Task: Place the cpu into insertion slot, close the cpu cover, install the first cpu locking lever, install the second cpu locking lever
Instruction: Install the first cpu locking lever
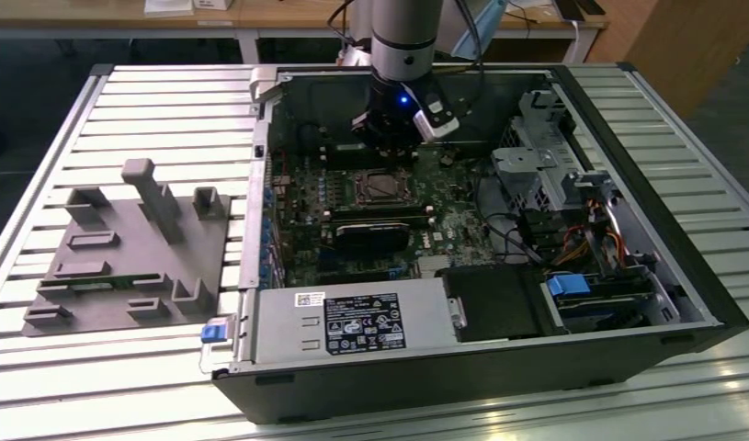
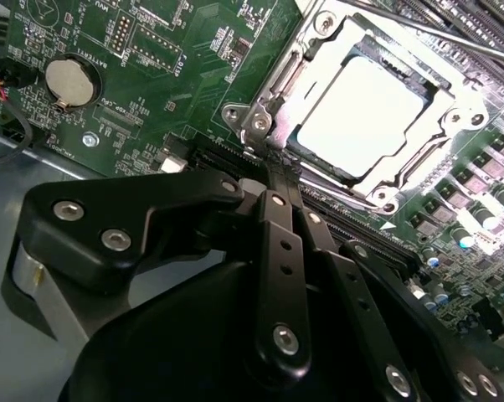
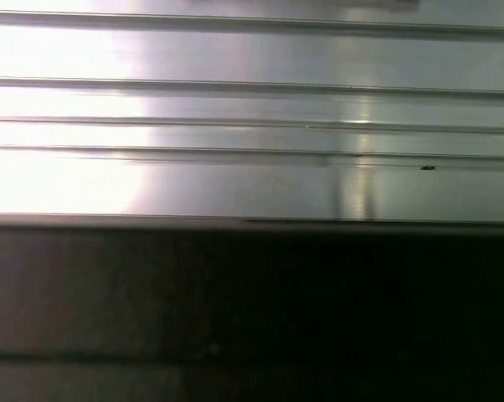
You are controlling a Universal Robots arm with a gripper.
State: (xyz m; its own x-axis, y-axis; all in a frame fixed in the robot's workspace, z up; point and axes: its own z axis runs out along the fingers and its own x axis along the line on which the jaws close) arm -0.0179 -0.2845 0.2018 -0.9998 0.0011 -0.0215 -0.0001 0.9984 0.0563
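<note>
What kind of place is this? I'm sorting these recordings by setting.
Probably a lab or workshop test bench. An open computer case lies on a slatted metal table, a grey fixture block sits beside it, and the gripper hangs over the motherboard. Wooden desks stand behind.

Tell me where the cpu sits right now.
In the second wrist view, the cpu lies in the insertion slot, framed by the cpu cover, just beyond the gripper.

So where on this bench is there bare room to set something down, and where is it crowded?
Bare slats lie behind the grey fixture block and along the front edge of the slatted table, before the computer case. Inside the case it is crowded; the gripper hangs just behind the insertion slot.
</note>
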